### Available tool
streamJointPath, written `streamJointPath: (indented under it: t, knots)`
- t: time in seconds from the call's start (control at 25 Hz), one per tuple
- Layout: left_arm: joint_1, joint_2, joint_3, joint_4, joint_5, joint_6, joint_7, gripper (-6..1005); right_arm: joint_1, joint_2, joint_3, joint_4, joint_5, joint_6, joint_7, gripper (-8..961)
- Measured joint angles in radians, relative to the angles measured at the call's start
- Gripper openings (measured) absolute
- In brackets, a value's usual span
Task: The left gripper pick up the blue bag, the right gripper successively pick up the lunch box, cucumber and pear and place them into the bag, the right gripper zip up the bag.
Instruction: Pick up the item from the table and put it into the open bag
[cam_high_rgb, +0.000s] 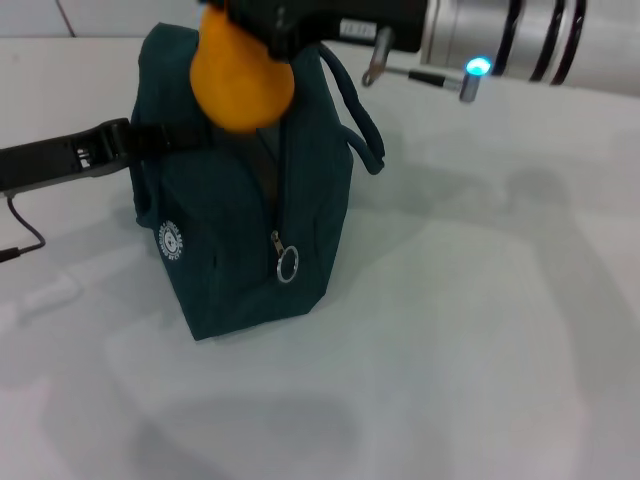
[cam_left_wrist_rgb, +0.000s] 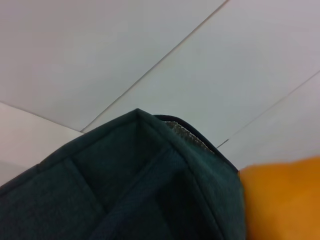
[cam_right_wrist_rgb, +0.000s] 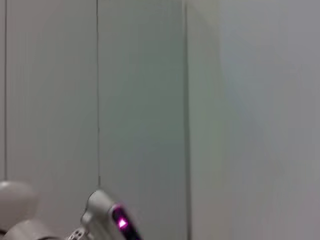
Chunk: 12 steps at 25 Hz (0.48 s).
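One pear (cam_high_rgb: 240, 85) was gripped by the right gripper (cam_high_rgb: 262, 38) over one bag (cam_high_rgb: 250, 230), the left gripper (cam_high_rgb: 135, 138) clamped the bag's left side, on a white table (cam_high_rgb: 480, 330).

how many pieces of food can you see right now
1: the pear, held by the right gripper just above the open top of the blue bag. A cucumber or lunch box may already be inside the bag, hidden from view.
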Motion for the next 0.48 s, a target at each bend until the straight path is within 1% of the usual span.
streamJointPath:
  t: [0.12, 0.28, 0.48]
  knots:
    - [0.006, 0.000, -0.003, 0.000, -0.002, -0.001, 0.000, 49, -0.008, 0.000, -0.031, 0.005, 0.010, 0.006, -0.003, 34]
    - [0.016, 0.001, -0.017, 0.000, -0.006, -0.003, 0.002, 49, -0.027, 0.000, -0.035, 0.008, 0.010, 0.006, -0.003, 35]
    - [0.024, 0.002, -0.033, 0.000, -0.006, -0.004, 0.006, 49, -0.039, 0.000, -0.040, 0.042, 0.011, 0.007, -0.003, 35]
